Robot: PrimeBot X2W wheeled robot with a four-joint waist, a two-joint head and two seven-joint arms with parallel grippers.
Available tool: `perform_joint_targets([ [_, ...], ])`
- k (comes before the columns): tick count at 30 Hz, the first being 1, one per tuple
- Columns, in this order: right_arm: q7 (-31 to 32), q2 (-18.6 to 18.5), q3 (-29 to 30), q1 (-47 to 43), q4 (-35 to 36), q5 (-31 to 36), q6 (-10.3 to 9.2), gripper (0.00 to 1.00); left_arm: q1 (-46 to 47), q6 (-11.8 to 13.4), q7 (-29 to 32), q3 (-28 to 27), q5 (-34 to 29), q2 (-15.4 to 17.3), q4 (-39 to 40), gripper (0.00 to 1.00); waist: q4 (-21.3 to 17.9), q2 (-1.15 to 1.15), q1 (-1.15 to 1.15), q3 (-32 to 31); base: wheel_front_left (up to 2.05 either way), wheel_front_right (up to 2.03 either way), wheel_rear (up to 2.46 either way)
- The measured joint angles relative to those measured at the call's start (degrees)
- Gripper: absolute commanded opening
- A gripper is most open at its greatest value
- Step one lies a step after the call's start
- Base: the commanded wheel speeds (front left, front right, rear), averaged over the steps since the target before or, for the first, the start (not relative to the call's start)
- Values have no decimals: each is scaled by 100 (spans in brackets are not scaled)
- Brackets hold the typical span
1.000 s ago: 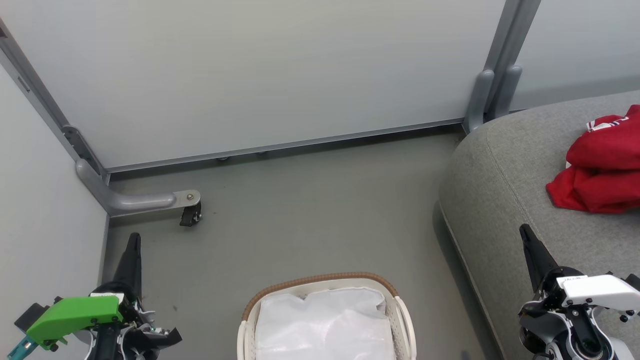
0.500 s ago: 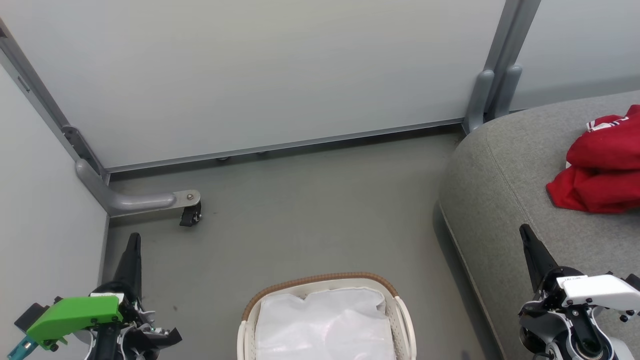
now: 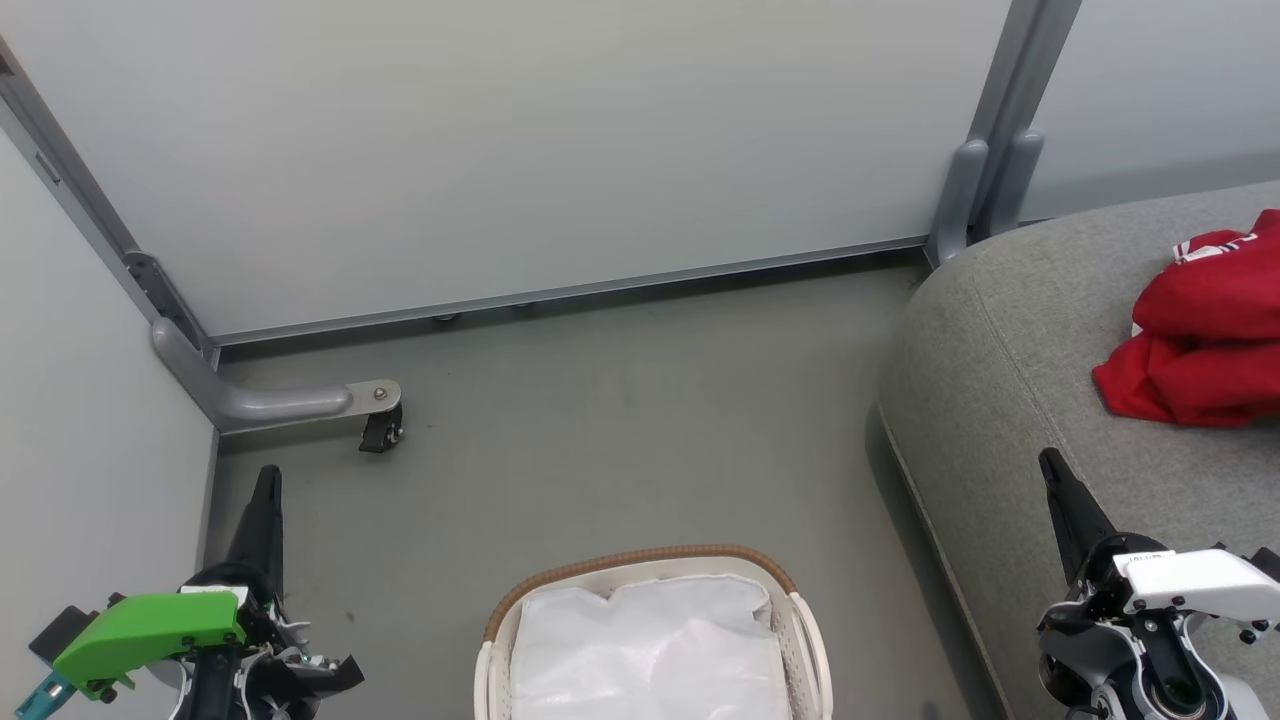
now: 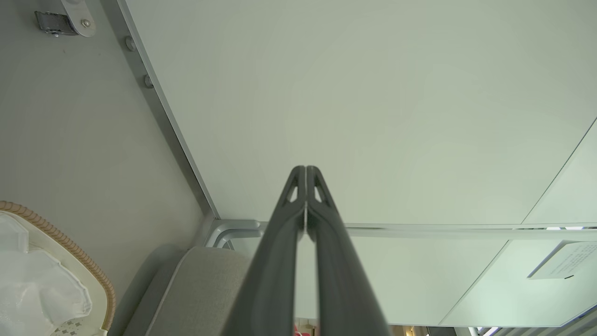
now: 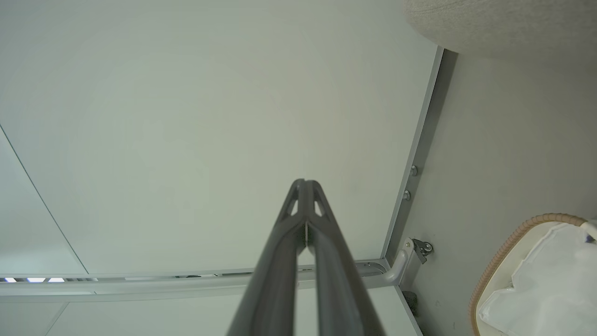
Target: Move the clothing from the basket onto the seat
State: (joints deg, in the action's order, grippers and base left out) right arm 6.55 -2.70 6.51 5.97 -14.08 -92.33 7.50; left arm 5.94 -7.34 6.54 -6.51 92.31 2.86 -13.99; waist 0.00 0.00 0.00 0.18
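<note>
A crumpled red garment (image 3: pixel 1205 350) with a strip of white trim lies on top of a large grey seat cushion (image 3: pixel 1000 380), well in from the cushion's rounded corner and from the edge that faces the floor. The picture's right edge cuts the garment off, so its full shape cannot be told.

On the grey floor (image 3: pixel 620 420) beside the seat stands an oval white basket (image 3: pixel 640 558) with a brown woven rim. A crinkled white liner (image 3: pixel 650 650) sits inside it, and the bottom of the head view cuts off its near half.

The left claw (image 3: pixel 267 475) points up over the floor near the side wall, fingers pressed together and holding nothing. The right claw (image 3: pixel 1048 460) is likewise closed and empty above the seat's near edge, well apart from the garment.

Pale wall panels (image 3: pixel 500 150) in grey metal frames close off the corner. A curved frame foot (image 3: pixel 270 400) with a small black caster (image 3: pixel 380 430) rests on the floor.

The left wrist view adds a paper notice (image 4: pixel 559 259) on a far panel, its print too small to read, and a sliver of red at the bottom edge between the fingers that is too small to identify.
</note>
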Motion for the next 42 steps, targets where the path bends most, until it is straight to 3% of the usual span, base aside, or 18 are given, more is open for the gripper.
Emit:
perform_joint_targets([
  [42, 0, 0, 0, 1, 1, 0, 0, 0, 0, 0, 0, 0, 1, -1, 2, 0, 0, 0, 0, 0, 0, 0, 0],
])
